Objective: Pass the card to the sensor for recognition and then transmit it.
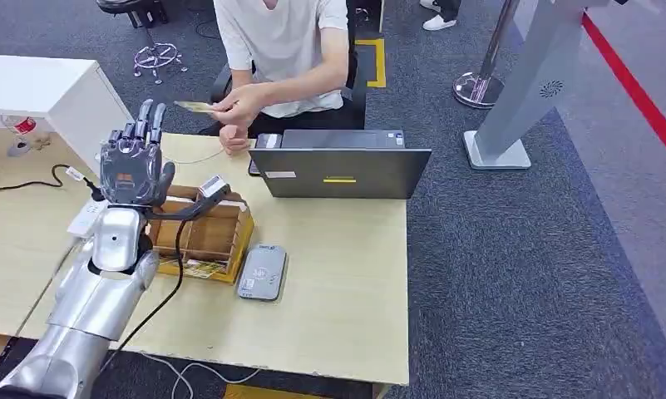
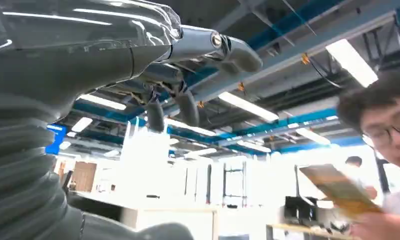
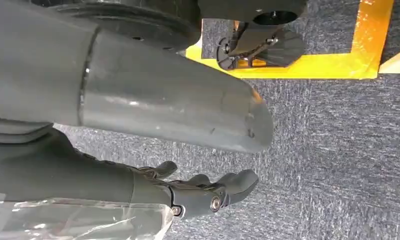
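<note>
Grey carpet w/ a light wood table across the left half of the head view. We see the left hand raised upper left, fingers spread wide, holding nothing. The card is just right of it, top centre-left, pinched in a seated person's hand. Wooden box and grey sensor sit centre-left; laptop centre. Right hand hangs over carpet, fingers slightly curled, empty.
</note>
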